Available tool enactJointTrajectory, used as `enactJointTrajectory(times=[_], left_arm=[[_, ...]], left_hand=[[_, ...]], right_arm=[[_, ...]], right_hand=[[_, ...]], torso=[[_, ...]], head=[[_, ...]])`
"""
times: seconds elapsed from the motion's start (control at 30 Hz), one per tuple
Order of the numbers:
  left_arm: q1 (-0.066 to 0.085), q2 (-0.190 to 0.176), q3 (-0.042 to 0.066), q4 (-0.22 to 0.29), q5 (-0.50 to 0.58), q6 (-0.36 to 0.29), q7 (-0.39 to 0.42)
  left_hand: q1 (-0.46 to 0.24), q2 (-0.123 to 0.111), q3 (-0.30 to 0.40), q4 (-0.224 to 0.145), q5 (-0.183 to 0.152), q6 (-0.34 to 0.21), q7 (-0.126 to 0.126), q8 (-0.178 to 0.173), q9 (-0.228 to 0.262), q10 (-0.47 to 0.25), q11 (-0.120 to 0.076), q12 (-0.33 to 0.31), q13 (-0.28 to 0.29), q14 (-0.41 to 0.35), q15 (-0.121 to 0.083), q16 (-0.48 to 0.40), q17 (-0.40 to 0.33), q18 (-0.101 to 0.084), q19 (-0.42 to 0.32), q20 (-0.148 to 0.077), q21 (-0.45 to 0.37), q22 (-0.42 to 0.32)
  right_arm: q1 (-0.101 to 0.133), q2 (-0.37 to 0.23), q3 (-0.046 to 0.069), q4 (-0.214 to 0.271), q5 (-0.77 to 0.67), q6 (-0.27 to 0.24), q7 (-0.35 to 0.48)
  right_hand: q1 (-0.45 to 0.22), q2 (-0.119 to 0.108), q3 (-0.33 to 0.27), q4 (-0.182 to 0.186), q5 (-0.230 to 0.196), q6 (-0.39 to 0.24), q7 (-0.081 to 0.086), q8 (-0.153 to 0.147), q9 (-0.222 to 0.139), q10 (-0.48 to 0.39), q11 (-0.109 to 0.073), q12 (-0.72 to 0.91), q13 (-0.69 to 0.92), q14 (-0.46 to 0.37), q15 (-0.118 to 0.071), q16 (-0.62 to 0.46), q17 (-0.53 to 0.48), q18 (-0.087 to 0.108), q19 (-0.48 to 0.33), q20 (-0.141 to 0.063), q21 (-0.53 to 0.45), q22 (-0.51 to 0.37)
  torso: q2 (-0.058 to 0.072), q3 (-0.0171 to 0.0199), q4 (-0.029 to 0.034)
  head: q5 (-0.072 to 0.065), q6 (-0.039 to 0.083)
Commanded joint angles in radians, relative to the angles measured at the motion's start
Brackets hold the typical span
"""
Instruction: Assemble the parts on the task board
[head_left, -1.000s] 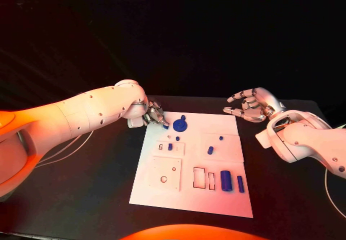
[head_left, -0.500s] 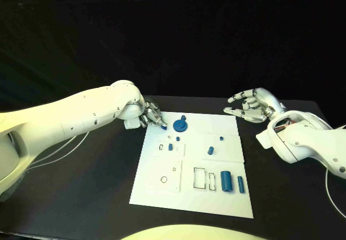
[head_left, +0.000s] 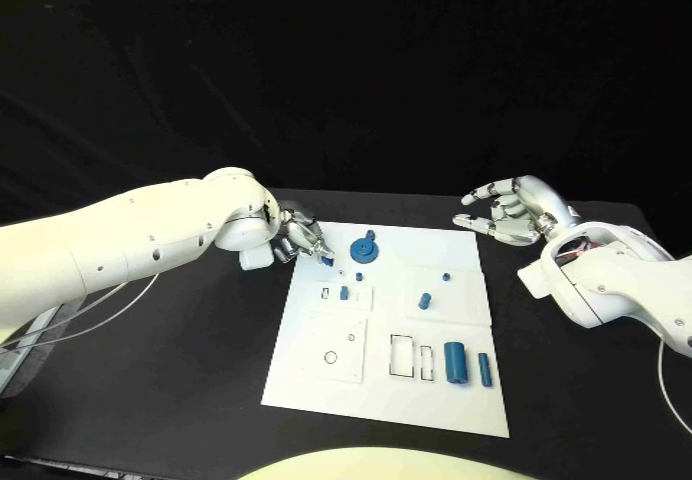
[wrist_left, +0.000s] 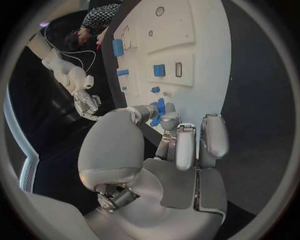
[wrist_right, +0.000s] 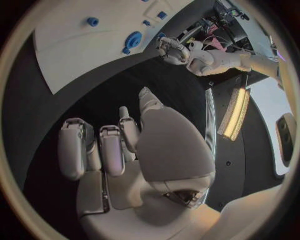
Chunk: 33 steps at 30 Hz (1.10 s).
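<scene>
On the black table (head_left: 173, 360) lies the white rectangular task board (head_left: 368, 400). At its far corner the left hand (head_left: 299, 240) has its fingers curled at a small blue part (head_left: 327, 261); whether it grips the part cannot be told. Just beside those fingers sits a round blue disc part (head_left: 362, 249). Well apart, off the board's opposite far corner, the right hand (head_left: 508, 212) hovers loosely curled, empty.

A black table (head_left: 173, 370) carries the things, and the white task board (head_left: 368, 400) lies flat on it, in the middle. Cables (head_left: 101, 305) trail across the table to the left of the task board, well apart from it. On the side of the task board away from the cables the table surface runs on dark to its far corner.
</scene>
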Motion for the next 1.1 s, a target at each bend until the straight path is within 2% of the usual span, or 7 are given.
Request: enactJointTrajectory(times=[0.03,0.17,0.3,0.5,0.63,1.1], left_arm=[[-0.006,-0.017,0.000,0.040,-0.069,-0.050,0.010],[-0.012,-0.032,-0.002,0.075,-0.111,-0.056,0.005],[-0.020,-0.041,-0.009,0.107,-0.186,-0.057,-0.003],[-0.041,-0.049,-0.014,0.145,-0.264,-0.057,-0.019],[-0.049,-0.053,-0.015,0.162,-0.286,-0.054,-0.024],[-0.056,-0.054,-0.016,0.188,-0.307,-0.047,-0.049]], left_hand=[[-0.016,-0.002,0.182,-0.175,0.013,0.010,-0.009,0.010,0.007,0.013,0.000,0.007,0.005,0.071,-0.008,0.004,0.136,-0.017,0.008,0.000,0.005,0.003],[-0.025,-0.007,0.187,-0.179,0.030,0.013,-0.011,0.013,0.010,0.020,-0.003,0.011,0.010,0.072,-0.010,0.005,0.138,-0.018,0.010,-0.002,0.007,0.006],[-0.029,-0.010,0.190,-0.182,0.040,0.015,-0.012,0.015,0.011,0.023,-0.004,0.012,0.012,0.072,-0.011,0.005,0.138,-0.018,0.010,-0.003,0.007,0.006],[-0.030,-0.012,0.191,-0.185,0.045,0.017,-0.013,0.016,0.011,0.026,-0.005,0.013,0.015,0.072,-0.012,0.005,0.139,-0.017,0.009,-0.004,0.007,0.005],[-0.031,-0.013,0.192,-0.186,0.048,0.018,-0.014,0.016,0.011,0.027,-0.006,0.014,0.015,0.072,-0.012,0.006,0.139,-0.017,0.009,-0.004,0.007,0.005],[-0.035,-0.018,0.194,-0.191,0.064,0.023,-0.016,0.017,0.011,0.030,-0.007,0.013,0.015,0.072,-0.014,0.005,0.139,-0.017,0.008,-0.006,0.007,0.004]], right_arm=[[-0.001,-0.001,0.000,0.001,-0.004,0.008,0.008],[-0.001,-0.001,0.000,0.002,-0.004,0.008,0.008],[-0.001,-0.001,0.000,0.003,-0.003,0.007,0.008],[-0.002,-0.002,0.000,0.003,-0.003,0.006,0.009],[-0.002,-0.002,0.000,0.004,-0.003,0.004,0.008],[-0.002,-0.004,0.000,0.005,-0.003,0.009,0.007]], right_hand=[[-0.010,0.004,-0.002,0.000,0.005,-0.008,0.001,0.005,-0.001,-0.005,-0.002,-0.006,0.006,0.061,-0.010,-0.004,0.092,0.019,-0.006,-0.003,-0.005,0.164],[-0.010,0.004,-0.002,0.000,0.005,-0.008,0.001,0.005,-0.001,-0.005,-0.002,-0.006,0.006,0.061,-0.010,-0.004,0.092,0.019,-0.006,-0.003,-0.005,0.164],[-0.010,0.004,-0.002,0.000,0.005,-0.008,0.001,0.005,-0.001,-0.005,-0.002,-0.006,0.006,0.061,-0.010,-0.004,0.092,0.019,-0.006,-0.003,-0.005,0.164],[-0.010,0.004,-0.002,0.000,0.005,-0.008,0.001,0.005,-0.001,-0.005,-0.002,-0.006,0.006,0.061,-0.010,-0.004,0.092,0.019,-0.006,-0.003,-0.005,0.164],[-0.012,0.005,-0.002,0.000,0.005,-0.008,0.001,0.006,-0.002,-0.008,-0.002,-0.010,0.003,0.060,-0.010,-0.005,0.091,0.019,-0.006,-0.003,-0.006,0.164],[-0.013,0.005,-0.003,0.000,0.005,-0.009,0.001,0.006,-0.002,-0.009,-0.002,-0.012,0.001,0.060,-0.009,-0.005,0.091,0.019,-0.006,-0.003,-0.006,0.164]], torso=[[0.001,-0.0003,-0.0013],[0.001,0.0002,-0.0019],[0.001,0.0006,-0.0020],[0.001,0.0007,-0.0031],[0.001,0.0014,-0.0033],[0.002,0.0011,-0.0024]], head=[[0.003,-0.002],[0.007,-0.002],[0.007,-0.005],[0.009,-0.006],[0.009,-0.004],[0.008,-0.005]])
